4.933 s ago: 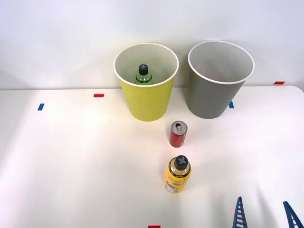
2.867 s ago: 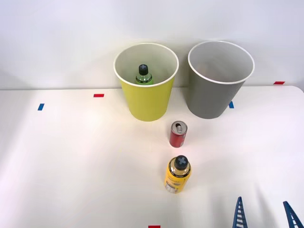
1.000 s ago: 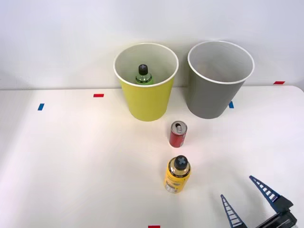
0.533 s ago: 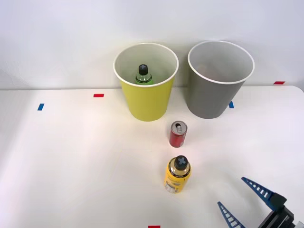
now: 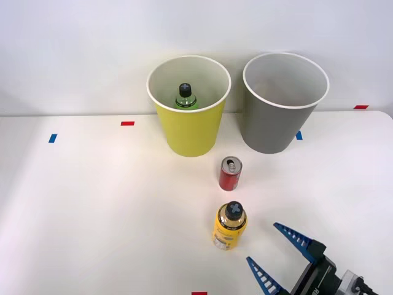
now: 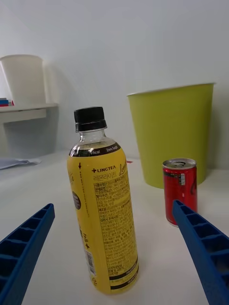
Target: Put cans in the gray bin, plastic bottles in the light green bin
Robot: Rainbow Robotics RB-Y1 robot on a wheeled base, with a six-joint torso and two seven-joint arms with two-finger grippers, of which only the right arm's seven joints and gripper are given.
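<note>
A yellow-labelled plastic bottle [image 5: 229, 227] with a black cap stands upright on the white table, close in the wrist view [image 6: 102, 205]. Just beyond it stands the small red can [image 5: 230, 174] [image 6: 179, 190]. The light green bin [image 5: 188, 107] [image 6: 171, 131] holds a green bottle [image 5: 185, 97] with a black cap. To its right is the gray bin [image 5: 284, 103]. My right gripper [image 5: 264, 252] [image 6: 114, 267] is open, low over the table just right of and nearer than the yellow bottle, its blue fingers apart and facing it.
Small red tape marks [image 5: 127, 123] and blue tape marks [image 5: 53, 138] lie on the white table [image 5: 92, 203]. A white wall rises behind the bins. In the wrist view a white container [image 6: 24, 78] sits on a shelf in the background.
My right gripper has moved from the lower right corner leftward and forward toward the yellow bottle, turning its open fingers toward it. Bottles, can and bins have not moved.
</note>
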